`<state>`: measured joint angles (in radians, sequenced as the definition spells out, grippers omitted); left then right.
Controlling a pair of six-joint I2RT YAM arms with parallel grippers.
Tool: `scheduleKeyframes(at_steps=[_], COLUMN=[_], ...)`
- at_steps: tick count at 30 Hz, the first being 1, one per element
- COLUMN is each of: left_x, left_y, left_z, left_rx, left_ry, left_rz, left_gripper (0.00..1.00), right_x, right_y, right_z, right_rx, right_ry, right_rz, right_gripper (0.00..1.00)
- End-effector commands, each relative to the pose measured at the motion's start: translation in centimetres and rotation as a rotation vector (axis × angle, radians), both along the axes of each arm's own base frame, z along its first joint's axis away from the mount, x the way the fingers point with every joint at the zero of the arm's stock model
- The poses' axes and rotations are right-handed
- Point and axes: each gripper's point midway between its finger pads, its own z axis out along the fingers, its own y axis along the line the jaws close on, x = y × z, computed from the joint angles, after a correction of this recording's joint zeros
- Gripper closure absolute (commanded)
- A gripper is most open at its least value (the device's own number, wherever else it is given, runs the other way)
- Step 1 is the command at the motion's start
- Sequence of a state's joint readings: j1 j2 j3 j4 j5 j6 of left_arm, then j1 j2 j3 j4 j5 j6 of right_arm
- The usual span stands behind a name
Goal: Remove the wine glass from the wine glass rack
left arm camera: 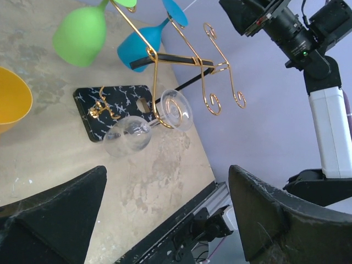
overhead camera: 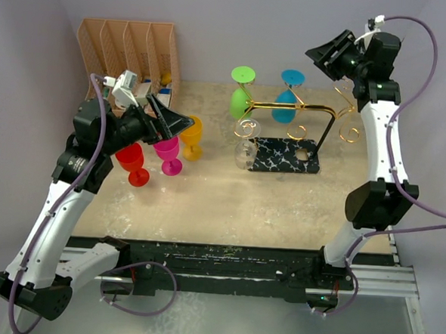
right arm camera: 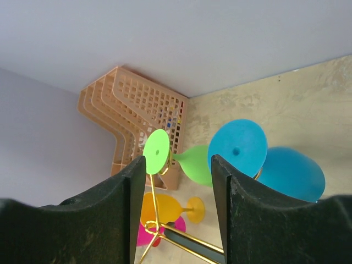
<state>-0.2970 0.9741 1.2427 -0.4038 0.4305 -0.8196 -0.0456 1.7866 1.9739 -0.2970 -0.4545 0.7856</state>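
The wine glass rack [overhead camera: 296,107] is a gold wire frame on a black marbled base [overhead camera: 284,154]. A green glass [overhead camera: 240,100] and a blue glass [overhead camera: 287,103] hang upside down from its far side. A clear glass [overhead camera: 244,152] hangs from the near left hook. In the left wrist view the clear glass [left arm camera: 127,136] hangs above the base [left arm camera: 118,110]. My left gripper [overhead camera: 169,122] is open and empty, left of the rack and apart from it. My right gripper [overhead camera: 330,56] is open and empty, high behind the rack, with the green glass [right arm camera: 195,165] and blue glass [right arm camera: 237,146] below it.
A red glass [overhead camera: 132,161], a magenta glass [overhead camera: 168,152] and a yellow glass [overhead camera: 191,136] stand on the table under the left gripper. An orange slotted organiser [overhead camera: 128,51] stands at the back left. Walls close the back and both sides.
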Motion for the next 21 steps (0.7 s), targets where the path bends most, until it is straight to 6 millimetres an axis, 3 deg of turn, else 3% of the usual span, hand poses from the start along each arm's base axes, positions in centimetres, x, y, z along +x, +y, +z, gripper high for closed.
scheduleKeyframes(at_steps=[1,7,21], left_x=[-0.9,-1.8,-4.1], left_y=[-0.3,0.7,2.3], left_z=[1.9,1.3,1.0], left_rx=[-0.056,-0.017,0.012], left_ry=[-0.062,-0.065,-0.065], left_rz=[-0.026,0.013,0.063], left_gripper=[0.06,0.06,0.06], right_x=[-0.5,-0.1,1.9], right_y=[-0.8,-1.4,-1.3], right_z=[0.5,-2.4,-6.6], right_rx=[-0.019,-0.056,-0.049], right_ry=[0.015,0.079,0.159], right_rz=[-0.013,-0.034,-0.017], right_gripper=[0.48,0.49,0.53])
